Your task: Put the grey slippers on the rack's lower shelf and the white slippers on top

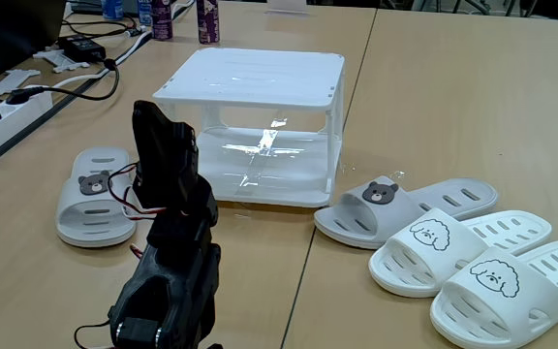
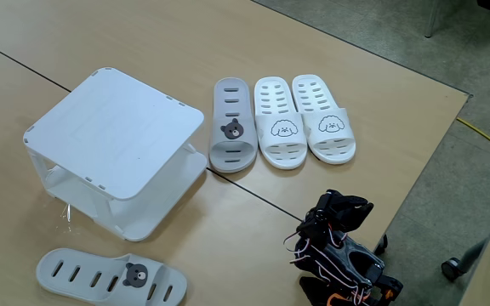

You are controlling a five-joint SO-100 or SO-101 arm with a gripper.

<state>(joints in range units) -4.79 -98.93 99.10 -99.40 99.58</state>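
Observation:
The white rack (image 1: 250,78) stands in the middle of the table with its solid top bare. Its glossy lower shelf (image 1: 269,170) holds nothing. One grey slipper (image 1: 95,194) with a bear face lies left of the rack. The other grey slipper (image 1: 395,208) lies right of it, touching the rack's corner (image 2: 232,127). Beside that one, the two white slippers (image 1: 458,247) (image 1: 511,286) with puppy faces lie side by side. My black arm (image 1: 168,252) sits folded at the near edge, apart from everything. Its gripper is lost in the dark mass, so I cannot make out the jaws.
A power strip (image 1: 8,107), black cables (image 1: 85,48) and bottles (image 1: 206,19) sit at the back left in a fixed view. A table seam (image 1: 308,262) runs past the rack. The table edge (image 2: 432,161) drops to the floor just beyond the arm.

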